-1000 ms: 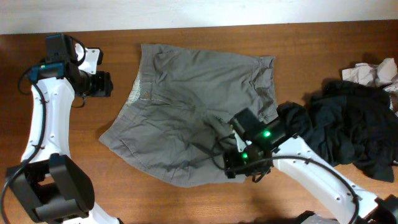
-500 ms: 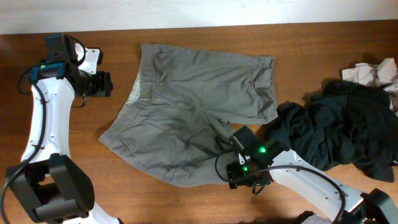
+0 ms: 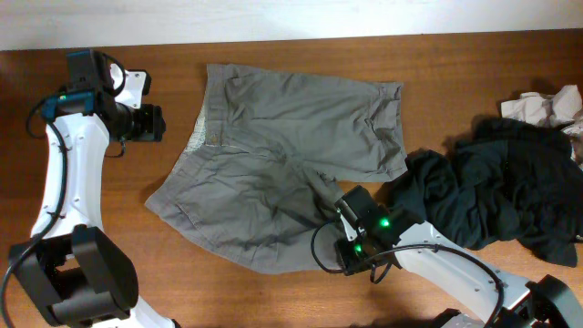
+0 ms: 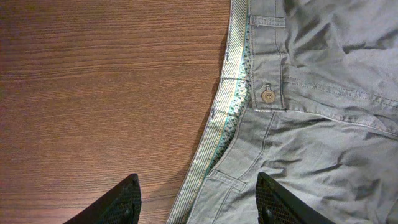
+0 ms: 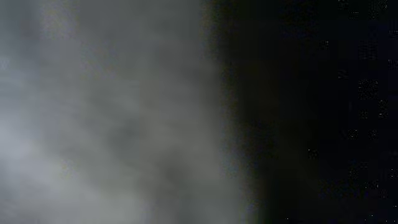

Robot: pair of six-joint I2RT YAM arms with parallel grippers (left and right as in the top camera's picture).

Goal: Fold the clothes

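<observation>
Grey shorts (image 3: 291,155) lie spread on the wooden table, waistband to the left, legs to the right and front. My left gripper (image 3: 150,123) hovers open and empty just left of the waistband. In the left wrist view its fingers (image 4: 202,202) straddle the striped waistband lining (image 4: 233,106) near a button (image 4: 268,95). My right gripper (image 3: 351,248) is pressed low at the front leg's hem. The right wrist view shows only blurred grey cloth (image 5: 93,112) and darkness, so its jaws are hidden.
A heap of dark clothes (image 3: 501,191) lies at the right, touching the shorts' far leg and my right arm. Crumpled white cloth (image 3: 547,107) sits at the far right edge. Bare wood (image 4: 106,93) lies left of the shorts.
My right gripper has moved toward the table's front, down onto the leg hem. The bunched fabric by it now lies flatter. The left arm has not moved.
</observation>
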